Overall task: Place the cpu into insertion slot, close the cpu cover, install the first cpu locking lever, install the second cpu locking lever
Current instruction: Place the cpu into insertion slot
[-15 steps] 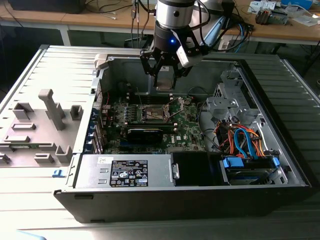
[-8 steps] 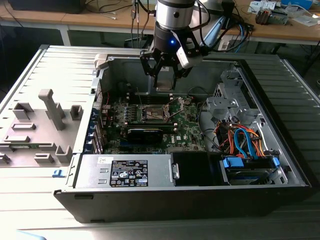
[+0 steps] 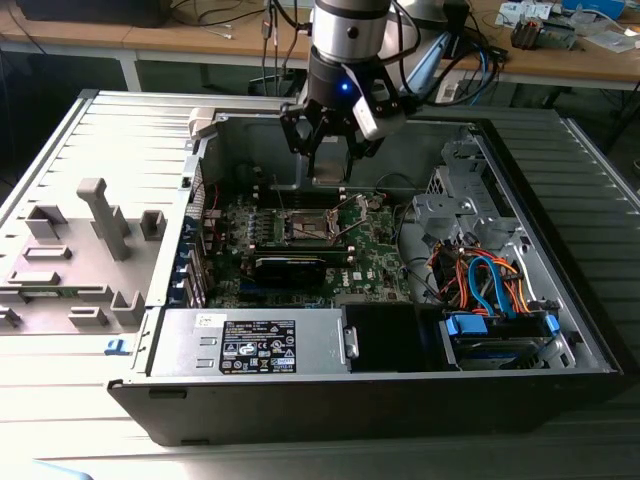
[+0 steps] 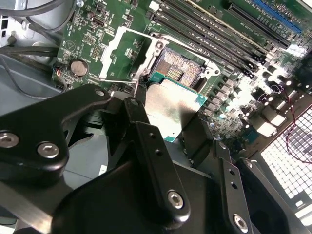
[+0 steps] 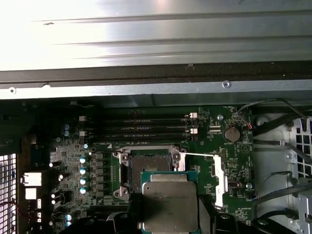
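My gripper [image 4: 168,116] is shut on the cpu [image 4: 171,108], a flat silver-topped square chip held by its edges between the two black fingers [image 4: 139,109]. In the exterior view the gripper [image 3: 328,158] hangs inside the open computer case, above the green board. The insertion slot [image 5: 146,168] lies open with its dark centre bare, and the cpu [image 5: 169,204] hovers just beside and above it, overlapping one edge. The cpu cover [image 5: 220,178] is flipped back next to the insertion slot [image 4: 179,68]. A thin wire lever [image 5: 200,155] stands raised along the slot's side.
Long black memory slots [image 5: 146,126] run beside the socket, near the case wall [image 5: 146,90]. A coin battery [image 5: 232,134] sits past the cover. A power supply [image 3: 250,345] and a drive bay with coloured cables [image 3: 480,280] fill the case front. A grey fixture tray [image 3: 80,250] lies outside.
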{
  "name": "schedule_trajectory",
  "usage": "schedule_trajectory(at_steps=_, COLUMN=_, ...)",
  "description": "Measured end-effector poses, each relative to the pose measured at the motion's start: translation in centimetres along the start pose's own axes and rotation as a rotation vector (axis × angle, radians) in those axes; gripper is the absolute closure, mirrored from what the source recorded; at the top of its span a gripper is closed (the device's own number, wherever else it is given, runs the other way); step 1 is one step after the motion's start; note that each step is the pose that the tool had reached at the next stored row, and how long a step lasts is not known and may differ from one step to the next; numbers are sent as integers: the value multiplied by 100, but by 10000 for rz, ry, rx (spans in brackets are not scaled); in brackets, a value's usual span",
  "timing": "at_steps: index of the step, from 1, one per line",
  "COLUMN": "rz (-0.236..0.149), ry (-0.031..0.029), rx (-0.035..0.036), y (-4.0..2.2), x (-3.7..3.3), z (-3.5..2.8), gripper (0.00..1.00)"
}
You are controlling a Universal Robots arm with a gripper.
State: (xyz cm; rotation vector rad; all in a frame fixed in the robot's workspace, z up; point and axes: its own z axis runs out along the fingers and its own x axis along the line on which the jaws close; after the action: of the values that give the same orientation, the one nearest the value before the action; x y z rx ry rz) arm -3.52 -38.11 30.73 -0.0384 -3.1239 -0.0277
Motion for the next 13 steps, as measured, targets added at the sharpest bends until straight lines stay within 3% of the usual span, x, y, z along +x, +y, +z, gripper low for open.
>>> schedule_trajectory(at_steps=13, rz=108, ry=-2, rx=-2, y=-3, x=0, z=2, gripper=45)
